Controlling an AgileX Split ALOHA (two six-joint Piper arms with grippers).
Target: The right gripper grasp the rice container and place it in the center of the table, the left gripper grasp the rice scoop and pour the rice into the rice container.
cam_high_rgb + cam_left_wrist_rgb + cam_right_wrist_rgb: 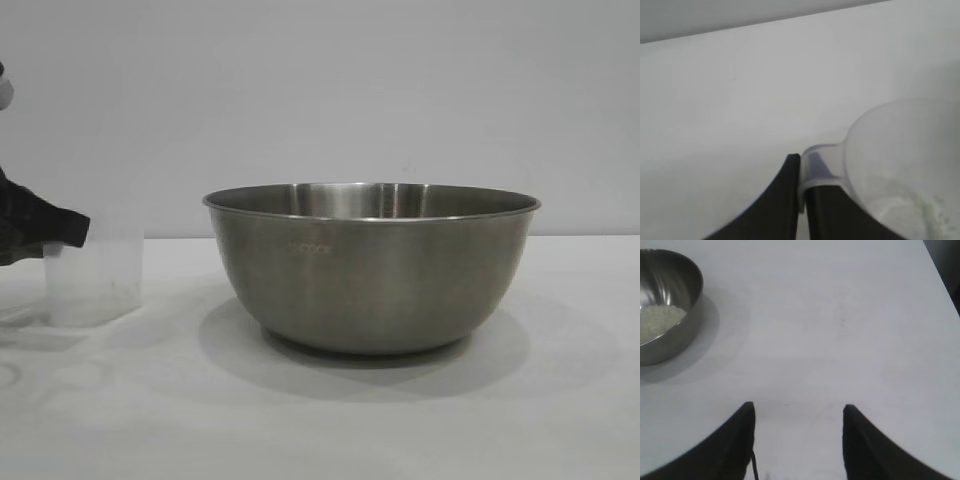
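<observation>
The steel rice container (372, 265) stands on the white table (560, 400) in the middle of the exterior view. The right wrist view shows it (662, 305) farther off with white rice (657, 322) in its bottom. At the far left the translucent rice scoop (95, 280) stands upright on the table. My left gripper (801, 165) is shut on its loop handle (822, 167), and a few grains cling inside the scoop (905, 170). The same gripper (78, 232) shows black at the exterior view's left edge. My right gripper (799, 410) hangs open over bare table, holding nothing.
The table's far edge meets a plain grey wall (320, 90). In the right wrist view a dark strip (947, 265) marks the table's side edge. White tabletop lies in front of the bowl and to its right.
</observation>
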